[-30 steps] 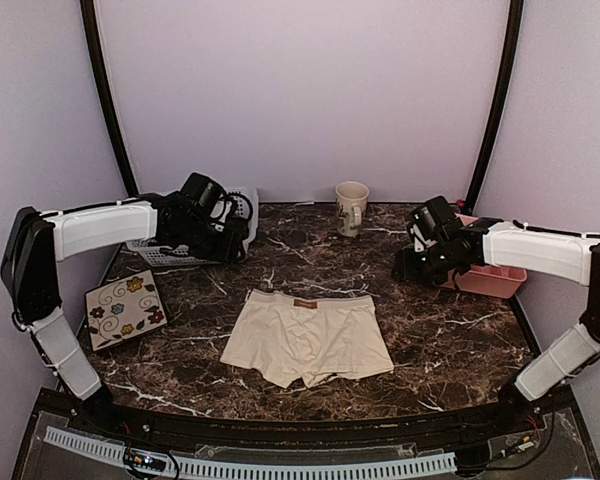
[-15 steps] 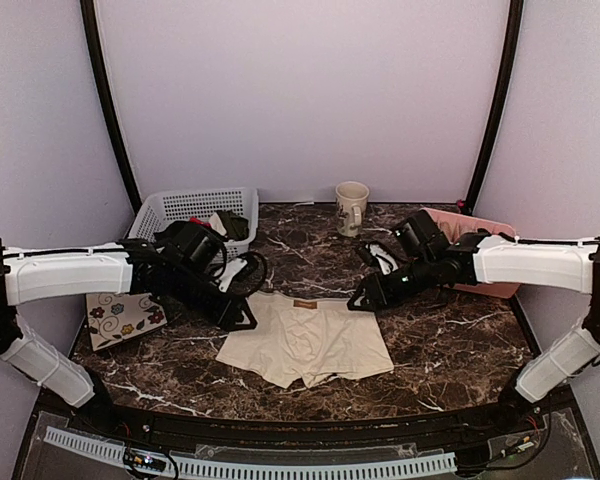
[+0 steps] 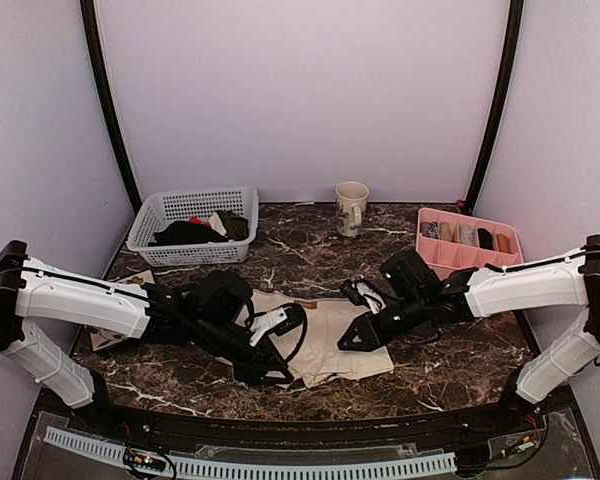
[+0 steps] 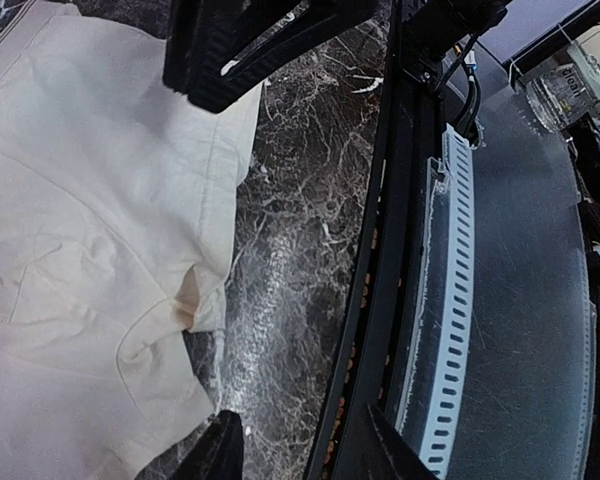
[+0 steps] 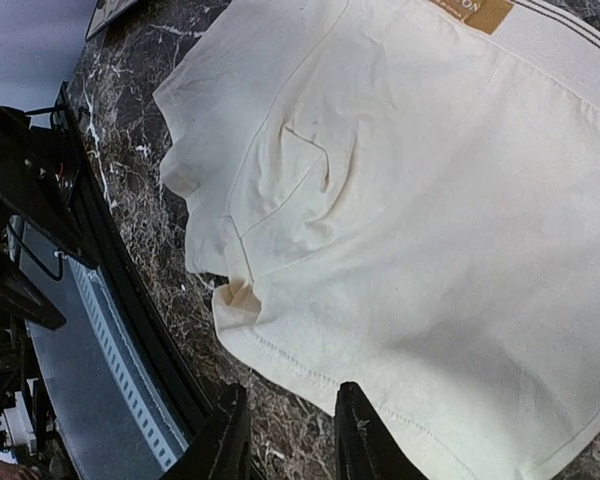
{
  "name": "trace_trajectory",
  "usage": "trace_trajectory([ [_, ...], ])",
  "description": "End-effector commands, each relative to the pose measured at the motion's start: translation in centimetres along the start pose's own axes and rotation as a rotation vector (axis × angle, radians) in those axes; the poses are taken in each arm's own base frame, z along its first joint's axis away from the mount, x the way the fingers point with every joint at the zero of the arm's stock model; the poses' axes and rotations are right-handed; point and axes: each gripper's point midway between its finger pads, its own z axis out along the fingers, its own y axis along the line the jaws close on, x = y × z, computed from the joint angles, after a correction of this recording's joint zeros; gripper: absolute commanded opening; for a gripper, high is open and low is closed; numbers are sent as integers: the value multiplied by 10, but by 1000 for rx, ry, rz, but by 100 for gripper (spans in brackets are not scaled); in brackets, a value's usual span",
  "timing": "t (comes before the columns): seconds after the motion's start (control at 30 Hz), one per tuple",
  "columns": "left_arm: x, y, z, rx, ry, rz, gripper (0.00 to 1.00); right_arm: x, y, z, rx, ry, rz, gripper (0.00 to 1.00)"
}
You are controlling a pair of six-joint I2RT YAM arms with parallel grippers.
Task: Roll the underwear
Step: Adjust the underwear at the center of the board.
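The cream-beige underwear (image 3: 325, 335) lies flat on the dark marble table, waistband with a tan label at the far side. My left gripper (image 3: 272, 372) is open and empty, low over its near left leg hem. My right gripper (image 3: 352, 340) is open and empty over its near right part. In the left wrist view the open left gripper (image 4: 300, 448) hangs over bare marble just off the underwear's (image 4: 80, 200) leg edge. In the right wrist view the open right gripper (image 5: 290, 435) straddles the hem of the underwear (image 5: 410, 200).
A white basket (image 3: 150, 215) with dark garments stands at the back left, a cream mug (image 3: 352, 207) at the back centre, a pink compartment tray (image 3: 470, 238) at the back right. The floral tile (image 3: 130, 280) is mostly hidden under my left arm. The table's front edge (image 4: 380, 250) is close.
Both arms swung down from the back of the table toward the near side and now sit low over the underwear's leg edge. The underwear has not moved.
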Motion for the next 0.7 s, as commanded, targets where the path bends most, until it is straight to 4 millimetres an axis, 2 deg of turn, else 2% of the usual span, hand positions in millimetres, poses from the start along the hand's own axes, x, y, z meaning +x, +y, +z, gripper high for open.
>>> trace_trajectory([
  [0.0,-17,-3,19,-25,-34,191,42,-25,6,15,-34,-67,-1,28],
  [0.1,-19,-5,31,-21,-10,222,42,-39,12,21,-62,-92,-2,27],
  [0.23,-18,4,42,-70,3,243,41,-49,18,34,-110,-85,14,25],
  [0.37,-20,11,43,-105,-19,263,40,-59,25,49,-147,-80,9,24],
  [0.47,-15,14,44,-115,-23,269,42,-71,31,60,-186,-90,20,25],
  [0.53,-10,14,46,-104,-23,270,43,-75,33,68,-209,-91,34,24],
  [0.67,-2,18,53,-96,3,266,43,-67,23,92,-220,-61,73,24],
])
